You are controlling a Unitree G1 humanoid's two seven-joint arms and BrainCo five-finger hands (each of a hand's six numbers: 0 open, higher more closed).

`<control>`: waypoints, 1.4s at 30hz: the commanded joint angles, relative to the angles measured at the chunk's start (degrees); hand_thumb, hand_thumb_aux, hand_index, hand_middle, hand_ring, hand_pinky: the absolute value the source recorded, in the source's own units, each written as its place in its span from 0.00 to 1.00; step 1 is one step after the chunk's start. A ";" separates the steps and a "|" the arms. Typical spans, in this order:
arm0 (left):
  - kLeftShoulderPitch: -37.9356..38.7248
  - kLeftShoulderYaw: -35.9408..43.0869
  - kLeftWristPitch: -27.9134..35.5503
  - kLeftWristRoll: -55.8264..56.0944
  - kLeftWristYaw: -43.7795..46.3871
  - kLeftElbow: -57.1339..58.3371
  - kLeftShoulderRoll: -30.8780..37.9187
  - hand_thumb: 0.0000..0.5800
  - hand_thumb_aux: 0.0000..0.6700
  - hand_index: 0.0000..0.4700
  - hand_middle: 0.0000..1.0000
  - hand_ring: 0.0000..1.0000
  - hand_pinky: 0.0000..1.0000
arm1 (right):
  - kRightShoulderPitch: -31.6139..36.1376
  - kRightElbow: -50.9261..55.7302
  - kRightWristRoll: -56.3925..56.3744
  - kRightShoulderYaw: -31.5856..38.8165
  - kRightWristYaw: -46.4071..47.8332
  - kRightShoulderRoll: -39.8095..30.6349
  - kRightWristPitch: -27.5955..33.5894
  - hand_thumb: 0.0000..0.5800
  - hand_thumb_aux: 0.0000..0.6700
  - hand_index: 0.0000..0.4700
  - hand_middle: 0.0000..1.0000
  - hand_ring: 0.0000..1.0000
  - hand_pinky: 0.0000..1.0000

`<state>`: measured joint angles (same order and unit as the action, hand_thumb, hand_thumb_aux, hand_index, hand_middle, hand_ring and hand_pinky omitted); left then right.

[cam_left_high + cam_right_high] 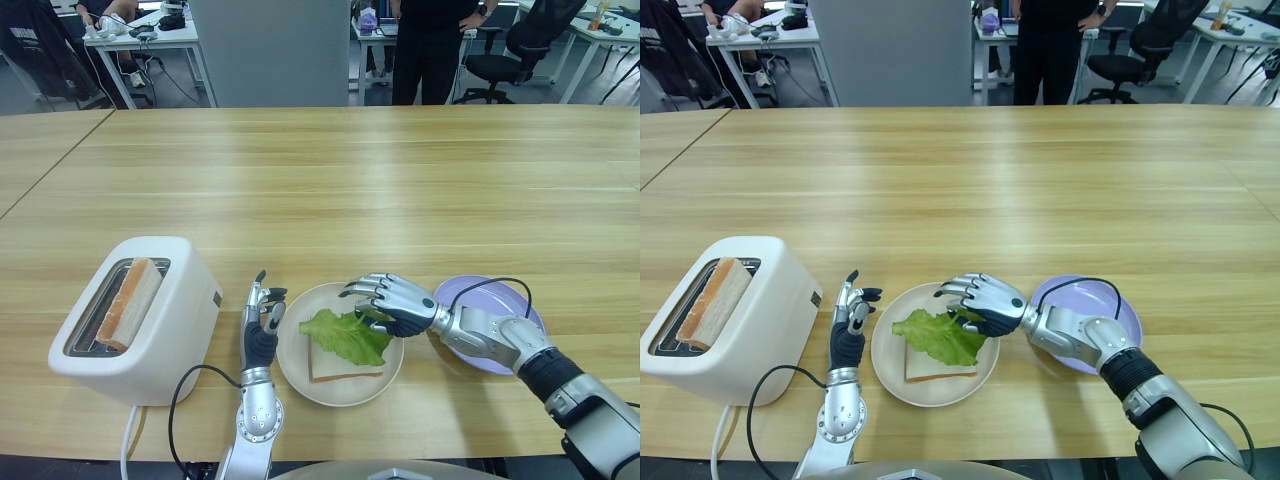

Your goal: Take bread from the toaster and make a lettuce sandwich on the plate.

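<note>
A cream toaster point(140, 315) stands at the front left with one slice of bread point(130, 302) upright in its slot. On the round cream plate point(291, 352) lies another bread slice point(345, 370), with a green lettuce leaf point(346, 335) on top of it. My right hand point(392, 303) hovers over the plate's right side, its fingers curled down onto the leaf's right edge. Between the toaster and the plate, my left hand point(261, 325) points upward, fingers extended and holding nothing.
A lilac plate point(490, 300) sits right of the cream one, partly under my right forearm. The wooden table point(330, 190) stretches far beyond. Desks, chairs and a standing person are in the room behind.
</note>
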<state>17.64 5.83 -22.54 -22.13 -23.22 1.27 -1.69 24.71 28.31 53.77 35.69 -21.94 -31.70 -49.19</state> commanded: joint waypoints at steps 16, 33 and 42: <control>0.19 0.52 -0.07 -0.14 0.25 0.90 -0.10 0.00 0.00 0.00 0.40 0.40 0.40 | 1.99 4.49 1.72 0.33 -0.49 4.83 2.94 1.00 1.00 0.98 0.21 0.21 0.21; 0.13 0.91 -0.01 -0.23 0.15 0.93 -0.12 0.00 0.00 0.00 0.40 0.40 0.40 | 1.03 2.26 1.99 0.00 0.94 3.35 5.09 0.00 0.00 0.00 0.20 0.20 0.20; 3.75 1.44 4.88 -5.78 1.56 -12.47 0.48 0.00 0.00 0.00 0.40 0.40 0.40 | -5.32 -8.45 -20.67 -6.94 17.82 0.09 9.23 0.00 0.00 0.00 0.15 0.15 0.15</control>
<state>20.19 6.88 -20.30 -25.73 -22.96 -5.11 -1.22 22.01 23.14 46.38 31.43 -13.38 -31.53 -42.42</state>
